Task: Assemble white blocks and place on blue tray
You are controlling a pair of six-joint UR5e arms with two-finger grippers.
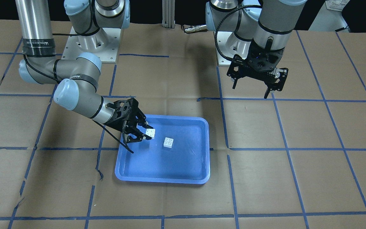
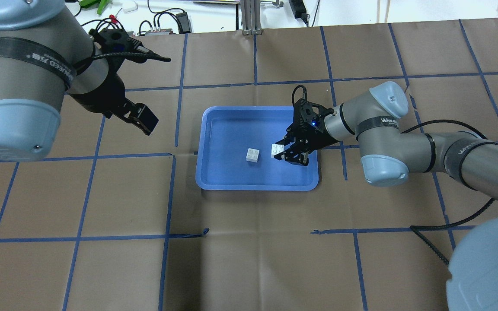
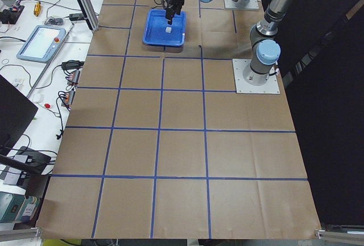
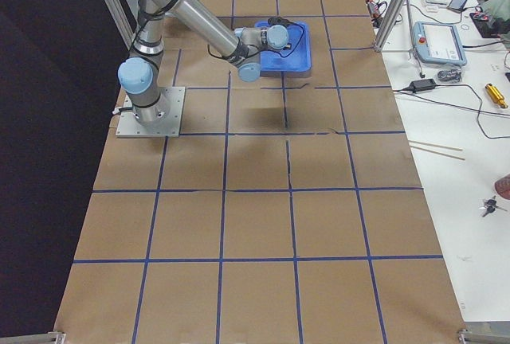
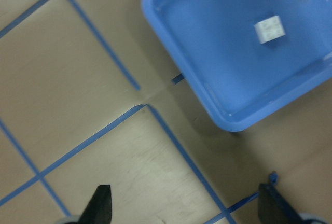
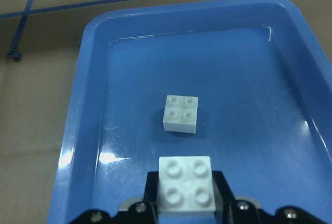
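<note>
Brown paper table (image 2: 253,268) with blue tape grid (image 2: 80,238); teach pendant (image 3: 41,40).

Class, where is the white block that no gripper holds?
In the overhead view the loose white block lies near the middle of the blue tray, just left of the held block in the right gripper.

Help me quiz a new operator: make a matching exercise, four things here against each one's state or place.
Things:
1. left gripper
2. right gripper
3. loose small white square plastic block
4. large blue rectangular plastic tray
States:
A. shut on the second white block
B. on the brown paper-covered table
C. open, away from the tray
D. lying on the tray floor
Pairs: 1-C, 2-A, 3-D, 4-B
</note>
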